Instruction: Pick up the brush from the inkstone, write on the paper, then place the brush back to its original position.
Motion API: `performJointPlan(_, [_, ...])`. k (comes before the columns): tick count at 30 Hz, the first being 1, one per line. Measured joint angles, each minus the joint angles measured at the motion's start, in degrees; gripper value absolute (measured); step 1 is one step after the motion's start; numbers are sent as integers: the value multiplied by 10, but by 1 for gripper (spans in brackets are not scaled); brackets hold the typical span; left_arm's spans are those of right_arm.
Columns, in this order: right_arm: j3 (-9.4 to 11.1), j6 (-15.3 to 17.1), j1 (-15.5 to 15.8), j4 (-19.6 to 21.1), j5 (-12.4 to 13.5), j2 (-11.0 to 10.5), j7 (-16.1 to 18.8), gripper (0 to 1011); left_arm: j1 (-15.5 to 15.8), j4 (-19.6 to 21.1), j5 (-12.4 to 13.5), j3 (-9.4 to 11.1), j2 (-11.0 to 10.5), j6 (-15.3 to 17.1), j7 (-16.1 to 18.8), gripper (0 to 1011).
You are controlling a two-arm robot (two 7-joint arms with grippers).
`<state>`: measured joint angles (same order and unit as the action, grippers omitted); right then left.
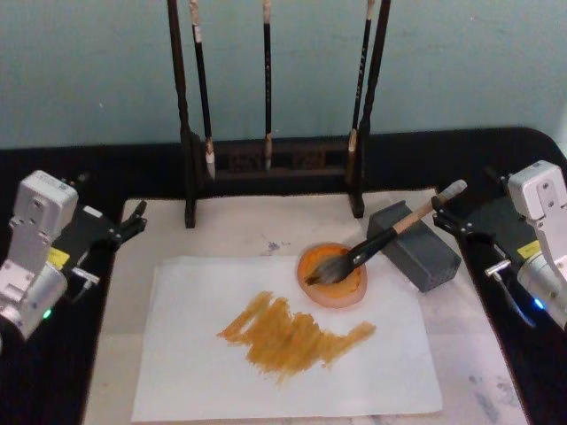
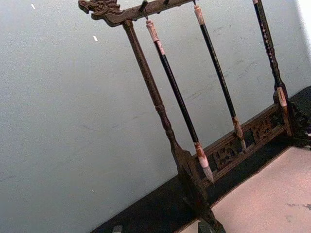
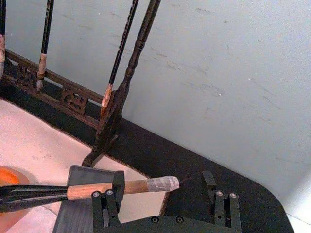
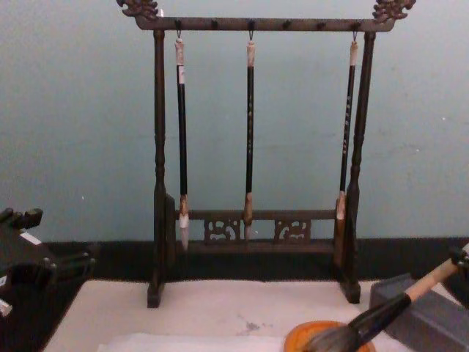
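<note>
**Brush at rest in the dish, right claw spread about its end**

The left gripper [image 1: 131, 227] is parked off the left edge of the cream mat [image 1: 239, 228], its tips apart and holding nothing, well clear of the work. On the mat lies the paper [image 1: 195, 372], already crossed by broad ochre strokes [image 1: 292, 338], so the writing looks done. Behind it stands the wooden brush rack [image 1: 266, 168] with three thin brushes hanging.

Just beside the paper's far right corner sits the orange ink dish [image 1: 351, 297]. The brush [image 1: 381, 241] lies tilted, its bushy bristles down in the dish and its shaft propped on the grey block [image 1: 427, 258], which keeps the wet tip off the mat.

The right gripper [image 3: 164, 182] has its fingers [image 3: 119, 180] wide apart around the white-wrapped end, gripping nothing. The brush seems already set back; what remains is probably drawing the arm away without knocking the handle.
</note>
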<state>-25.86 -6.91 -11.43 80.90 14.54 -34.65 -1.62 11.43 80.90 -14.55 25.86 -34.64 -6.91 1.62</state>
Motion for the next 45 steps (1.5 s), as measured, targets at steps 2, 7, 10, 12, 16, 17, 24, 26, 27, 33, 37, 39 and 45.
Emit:
performJointPlan(2, [0, 0, 0, 0, 0, 0, 0, 1000, 0, 0, 0, 0, 0, 0, 0, 1010])
performJointPlan(7, [0, 0, 0, 0, 0, 0, 0, 1000, 0, 0, 0, 0, 0, 0, 0, 1010])
performJointPlan(10, [0, 0, 0, 0, 0, 0, 0, 1000, 0, 0, 0, 0, 0, 0, 0, 1010])
performJointPlan(12, [0, 0, 0, 0, 0, 0, 0, 1000, 0, 0, 0, 0, 0, 0, 0, 1010])
performJointPlan(16, [0, 0, 0, 0, 0, 0, 0, 1000, 0, 0, 0, 0, 0, 0, 0, 1010])
performJointPlan(17, [0, 0, 0, 0, 0, 0, 0, 1000, 0, 0, 0, 0, 0, 0, 0, 1010])
performJointPlan(24, [0, 0, 0, 0, 0, 0, 0, 1000, 0, 0, 0, 0, 0, 0, 0, 1010])
performJointPlan(26, [0, 0, 0, 0, 0, 0, 0, 1000, 0, 0, 0, 0, 0, 0, 0, 1010])
performJointPlan(27, [0, 0, 0, 0, 0, 0, 0, 1000, 0, 0, 0, 0, 0, 0, 0, 1010])
performJointPlan(33, [0, 0, 0, 0, 0, 0, 0, 1000, 0, 0, 0, 0, 0, 0, 0, 1010])
performJointPlan(37, [0, 0, 0, 0, 0, 0, 0, 1000, 0, 0, 0, 0, 0, 0, 0, 1010])
performJointPlan(39, [0, 0, 0, 0, 0, 0, 0, 1000, 0, 0, 0, 0, 0, 0, 0, 1010])
performJointPlan(45, [4, 3, 5, 8, 4, -1, 4, 1000, 0, 0, 0, 0, 0, 0, 0, 1010])
